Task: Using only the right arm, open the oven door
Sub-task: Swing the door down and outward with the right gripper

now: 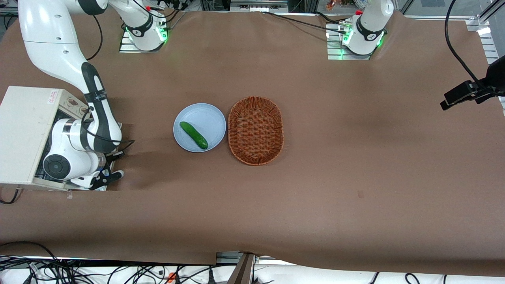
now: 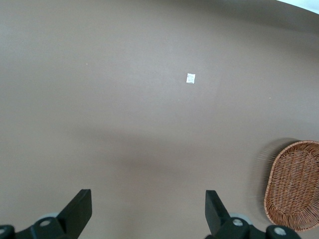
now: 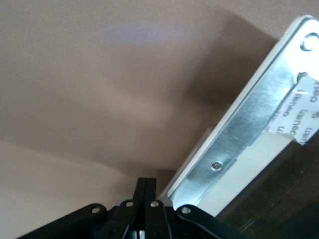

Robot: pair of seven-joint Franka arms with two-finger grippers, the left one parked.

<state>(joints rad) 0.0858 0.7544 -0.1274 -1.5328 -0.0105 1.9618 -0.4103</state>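
Brown cloth covers the desk (image 1: 315, 177). At the working arm's end sits the oven (image 1: 23, 134), its oven door (image 3: 249, 134) swung down. Tool (image 3: 145, 195) is clenched by the door's edge; it could slip off and scrape.

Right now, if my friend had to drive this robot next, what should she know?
Gripper: fingers shut, pressed together, low at the edge of the oven door, in front of the oven.
Oven door: swung down and open; its bare metal inner frame faces the wrist camera.
Nearby: cucumber on the blue plate, beside the wicker basket.
Done: door looks open.
Left: probably just back the right arm away.
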